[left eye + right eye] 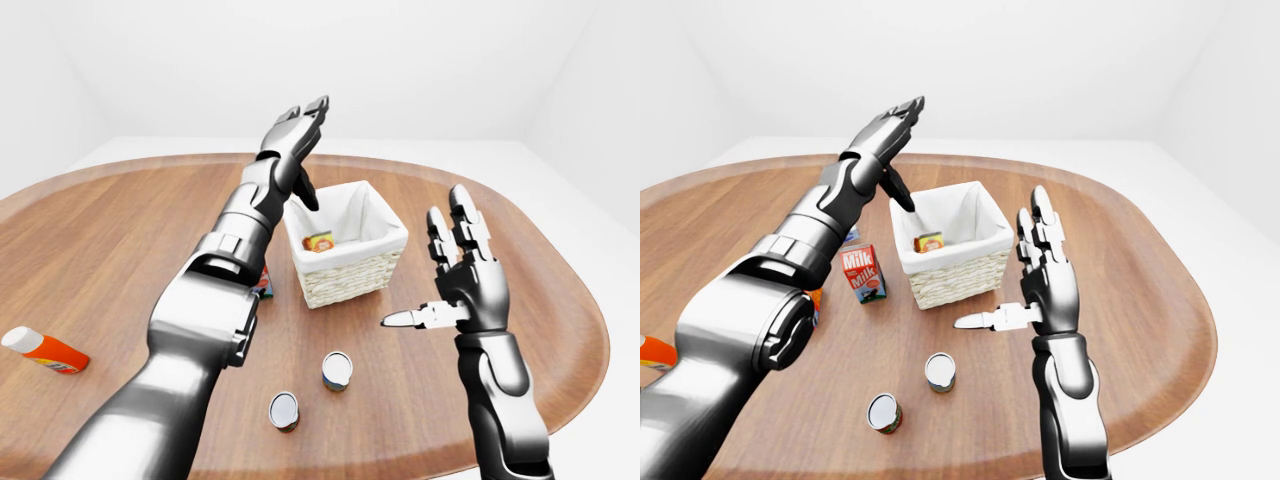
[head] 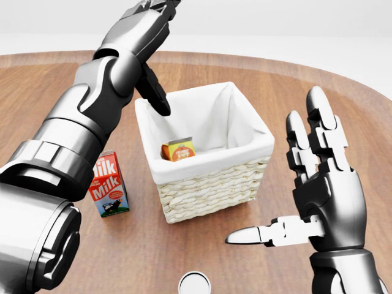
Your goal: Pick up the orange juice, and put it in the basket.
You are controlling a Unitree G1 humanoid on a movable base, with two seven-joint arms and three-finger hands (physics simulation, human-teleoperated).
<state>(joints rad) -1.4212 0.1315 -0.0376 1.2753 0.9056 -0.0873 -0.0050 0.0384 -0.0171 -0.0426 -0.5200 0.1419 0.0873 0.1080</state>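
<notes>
Cans (image 1: 337,369), two of them, are standing nearest on the surface (image 1: 120,240), untouched. Right hand (image 2: 312,196) is idling beside the basket (image 2: 208,184), fingers spread, gripping nothing. Milk carton (image 2: 108,184) is standing just left of the basket. Orange juice (image 2: 178,149) is lying inside the white liner. Left hand (image 2: 144,27) is hovering above the rim, fingers released, so placement is looking complete.

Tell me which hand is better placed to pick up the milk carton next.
Probably left. The open left hand hangs above the basket, on the milk carton side. The open right hand is across the basket.
</notes>
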